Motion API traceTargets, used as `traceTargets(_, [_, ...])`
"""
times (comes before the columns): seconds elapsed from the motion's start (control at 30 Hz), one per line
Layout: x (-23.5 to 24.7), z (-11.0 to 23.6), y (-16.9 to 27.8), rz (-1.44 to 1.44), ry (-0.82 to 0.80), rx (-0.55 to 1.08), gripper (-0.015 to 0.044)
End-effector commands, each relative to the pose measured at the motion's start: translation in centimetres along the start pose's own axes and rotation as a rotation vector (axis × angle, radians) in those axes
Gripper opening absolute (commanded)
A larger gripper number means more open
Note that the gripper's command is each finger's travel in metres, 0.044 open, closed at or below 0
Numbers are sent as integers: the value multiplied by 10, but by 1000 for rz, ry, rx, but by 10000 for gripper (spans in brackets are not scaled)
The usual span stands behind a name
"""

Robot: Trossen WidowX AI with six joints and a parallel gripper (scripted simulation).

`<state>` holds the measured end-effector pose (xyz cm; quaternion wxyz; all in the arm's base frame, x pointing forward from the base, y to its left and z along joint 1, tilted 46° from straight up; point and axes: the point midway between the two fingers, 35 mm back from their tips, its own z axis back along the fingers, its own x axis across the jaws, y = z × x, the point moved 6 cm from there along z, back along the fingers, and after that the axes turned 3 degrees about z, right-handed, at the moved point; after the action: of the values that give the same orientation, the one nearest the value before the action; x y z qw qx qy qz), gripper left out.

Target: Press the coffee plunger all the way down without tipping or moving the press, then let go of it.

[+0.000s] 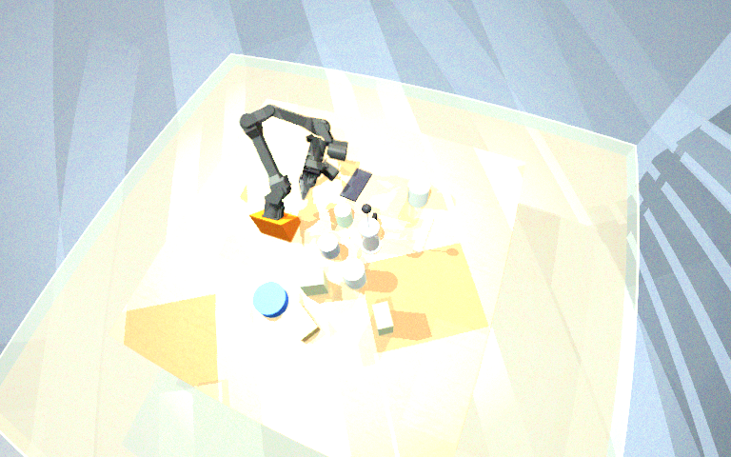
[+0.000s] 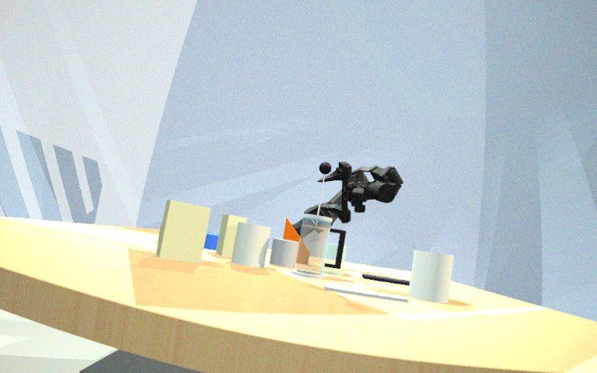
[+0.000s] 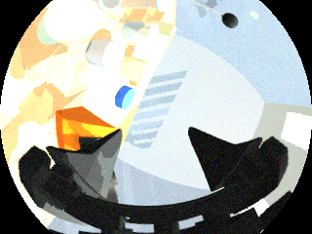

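Observation:
The coffee press [image 1: 370, 237] [image 2: 312, 245] is an upright clear cylinder with a dark handle. Its plunger knob [image 1: 366, 208] [image 2: 325, 167] [image 3: 229, 19] is a black ball on a thin rod standing high above the lid, so the plunger is up. My gripper [image 1: 305, 193] [image 3: 155, 132] is open with nothing between its fingers. In the top view it is to the upper left of the press, apart from the knob. In the exterior view it overlaps the rod from behind. In the wrist view the knob is at the upper right, beyond the fingers.
Pale cups stand near the press, including a short one [image 1: 344, 215], a grey one [image 1: 329, 248] and a wider one [image 1: 354, 273]. Another cup [image 1: 418, 194] [image 2: 431, 277] stands apart. A dark flat slab [image 1: 356, 184], pale blocks [image 1: 383, 316] [image 2: 183, 231] and a blue disc [image 1: 270, 299] [image 3: 125, 97] lie around. An orange wedge [image 1: 275, 226] is at the arm's base.

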<state>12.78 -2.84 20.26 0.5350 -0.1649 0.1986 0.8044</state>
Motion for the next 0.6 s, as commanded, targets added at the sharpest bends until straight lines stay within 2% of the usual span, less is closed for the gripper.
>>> traceTargets(0.0, [0,0,-1,-5,-5,-2,426])
traceTargets(0.1, [-1,-4,-9,-76,-89,-26,440])
traceTargets(0.27, [-15,-19,-40,-336,-361,-149,440])
traceTargets(0.4, [-43,-32,-62,-585,-553,-294,440])
traceTargets(0.57, [-93,-48,-76,-805,-766,-567,440])
